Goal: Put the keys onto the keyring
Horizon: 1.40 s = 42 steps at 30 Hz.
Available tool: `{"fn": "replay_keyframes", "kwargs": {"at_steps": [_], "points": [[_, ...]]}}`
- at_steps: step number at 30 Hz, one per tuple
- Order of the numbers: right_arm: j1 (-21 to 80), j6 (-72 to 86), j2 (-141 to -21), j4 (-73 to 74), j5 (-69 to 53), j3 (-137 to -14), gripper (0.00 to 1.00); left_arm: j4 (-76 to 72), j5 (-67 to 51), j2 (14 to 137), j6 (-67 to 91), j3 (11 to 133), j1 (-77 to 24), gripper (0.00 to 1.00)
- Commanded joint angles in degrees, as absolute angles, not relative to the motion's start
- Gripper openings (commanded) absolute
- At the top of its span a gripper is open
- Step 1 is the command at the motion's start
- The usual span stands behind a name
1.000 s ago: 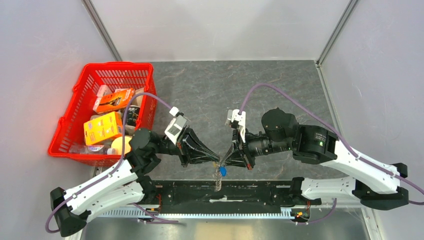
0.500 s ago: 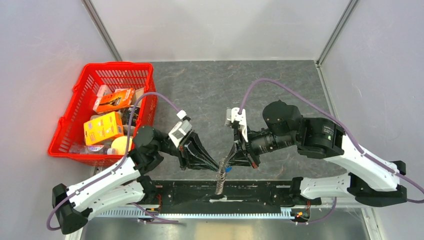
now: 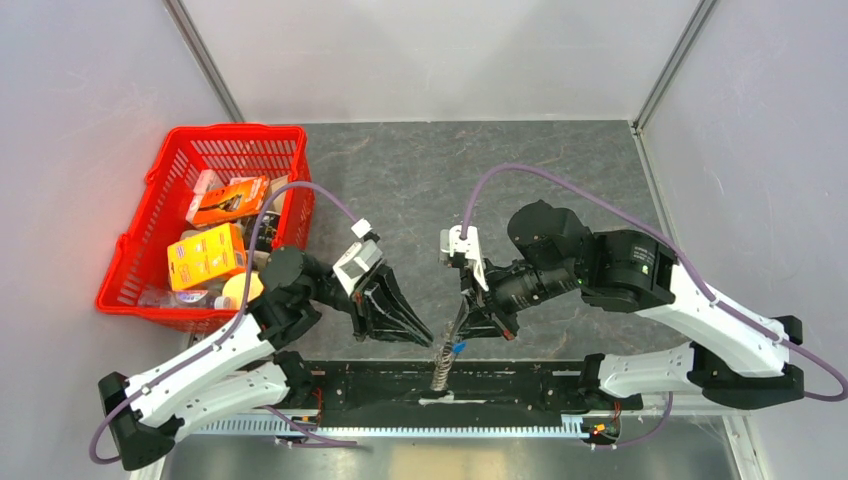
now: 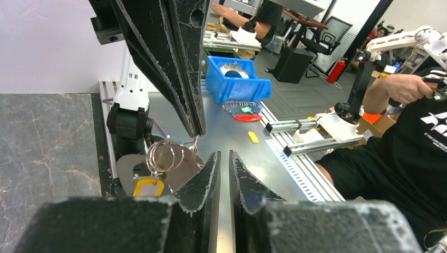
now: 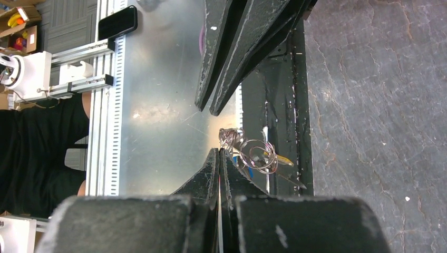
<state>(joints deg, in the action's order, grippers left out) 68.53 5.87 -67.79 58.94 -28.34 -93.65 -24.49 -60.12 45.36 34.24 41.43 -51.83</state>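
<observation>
The grey metallic keyring (image 5: 252,151), a cluster of overlapping silver wire loops, hung pinched at the closed tips of the right gripper (image 5: 219,152), its short link chain (image 3: 439,368) dangling straight down below them. A small blue-headed key (image 3: 456,348) sat just under those tips. A yellow-gold key (image 4: 148,186) hung beneath the loops, near the left gripper (image 4: 224,156) but apart from it.

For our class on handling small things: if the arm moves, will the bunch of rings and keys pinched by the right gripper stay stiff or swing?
Probably swings: the bunch hangs loose from the right gripper, pinched by one thin loop. Loosely linked, its yellow tag would likely shift on its own. Thin metal may twist in that grip.
</observation>
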Motion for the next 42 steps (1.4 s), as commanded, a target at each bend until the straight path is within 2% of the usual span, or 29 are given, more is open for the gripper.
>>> {"fn": "replay_keyframes", "kwargs": {"at_steps": [1,19,37,42], "points": [[68.7,4.7,-66.2,58.9,-30.8,-96.3,0.0,-19.4,-60.3,44.2,30.3,44.5,-51.8,0.17],[68.9,4.4,-71.0,59.7,-32.6,-99.8,0.0,-17.4,-60.1,47.9,27.9,48.2,-51.8,0.18],[69.0,4.3,-73.5,59.6,-32.5,-102.6,0.0,-17.0,-60.1,48.1,27.1,48.1,-51.8,0.25],[69.1,4.3,-74.1,59.7,-32.3,-103.0,0.0,-16.9,-60.2,48.2,27.1,48.2,-51.8,0.22]]}}
